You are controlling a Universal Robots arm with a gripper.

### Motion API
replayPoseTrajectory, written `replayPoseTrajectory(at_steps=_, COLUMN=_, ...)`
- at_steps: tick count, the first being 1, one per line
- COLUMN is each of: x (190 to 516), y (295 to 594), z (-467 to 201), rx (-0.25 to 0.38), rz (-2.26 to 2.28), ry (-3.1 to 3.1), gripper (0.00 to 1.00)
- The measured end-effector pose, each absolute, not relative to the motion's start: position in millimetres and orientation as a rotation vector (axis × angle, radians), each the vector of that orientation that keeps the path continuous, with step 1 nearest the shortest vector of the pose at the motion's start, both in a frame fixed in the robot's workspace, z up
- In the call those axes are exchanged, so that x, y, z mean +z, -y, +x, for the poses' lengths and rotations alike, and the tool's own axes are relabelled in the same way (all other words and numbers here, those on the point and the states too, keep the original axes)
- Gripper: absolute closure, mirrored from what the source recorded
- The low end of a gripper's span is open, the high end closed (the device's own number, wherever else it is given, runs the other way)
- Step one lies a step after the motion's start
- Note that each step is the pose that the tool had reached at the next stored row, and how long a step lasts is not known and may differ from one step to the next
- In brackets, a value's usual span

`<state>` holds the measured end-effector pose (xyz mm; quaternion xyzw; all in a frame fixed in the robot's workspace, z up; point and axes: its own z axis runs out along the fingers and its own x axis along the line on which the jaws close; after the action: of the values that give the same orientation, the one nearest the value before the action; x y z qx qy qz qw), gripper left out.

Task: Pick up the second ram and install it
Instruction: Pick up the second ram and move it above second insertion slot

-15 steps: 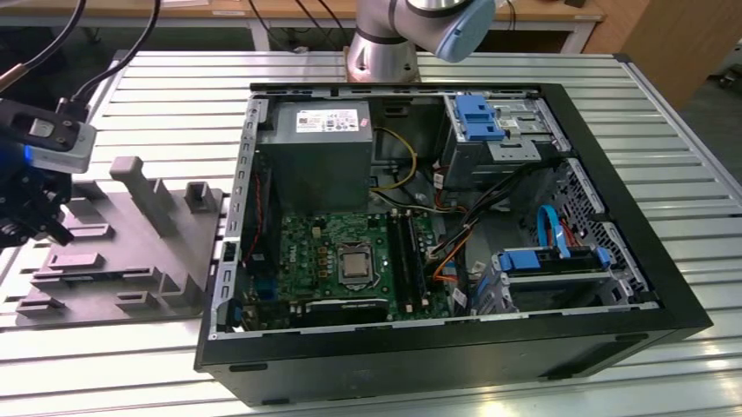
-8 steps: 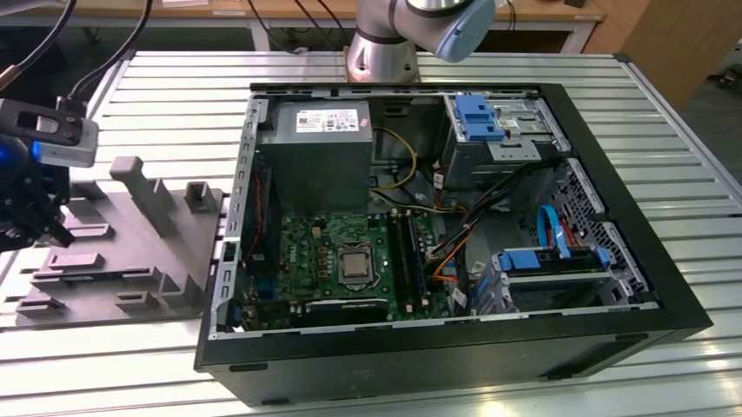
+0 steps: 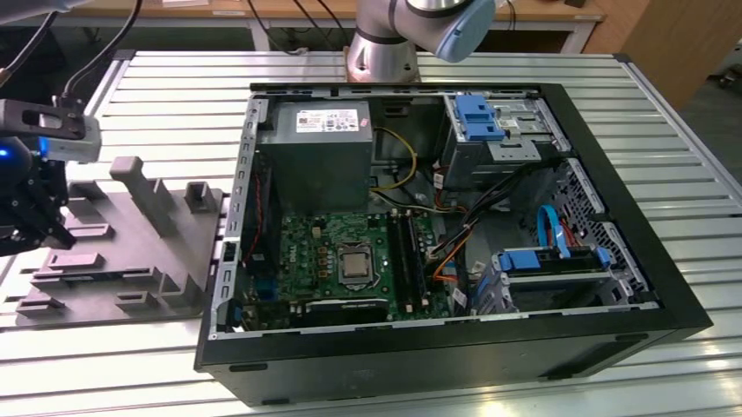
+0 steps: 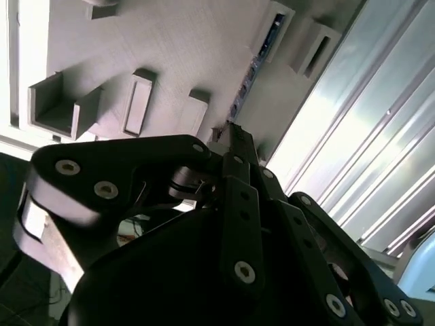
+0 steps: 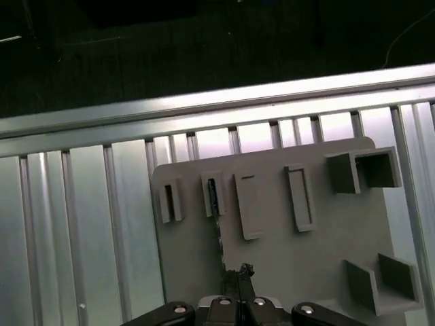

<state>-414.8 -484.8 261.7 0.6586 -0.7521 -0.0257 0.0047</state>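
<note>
Standing on edge in 1 narrow slot of the grey fixture plate [image 5: 326,224], the second ram [image 5: 213,195] is seen as a thin blue stick. The gripper [image 5: 238,273] is held over the plate, its 2 fingertips pressed together with no gap seen, just beside the stick's near end; whether they touch it cannot be told. The other slots and open boxes moulded on the plate are seen holding nothing. In the exterior view, an open computer case [image 3: 684,321] is laid flat towards the exterior view's right of the plate. Inside it are held a grey power supply [image 3: 313,165], a green motherboard [image 3: 319,252] and blue drive brackets [image 3: 478,117]. Both are set on a ribbed metal table [image 3: 139,365], with a wooden bench [image 3: 533,13] behind.
</note>
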Motion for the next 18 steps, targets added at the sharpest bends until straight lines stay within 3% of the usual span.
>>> replayPoseTrajectory(at_steps=18, x=247.6, y=485.4, z=-414.9, rx=-0.078, rz=2.31, ry=2.105, gripper=0.9)
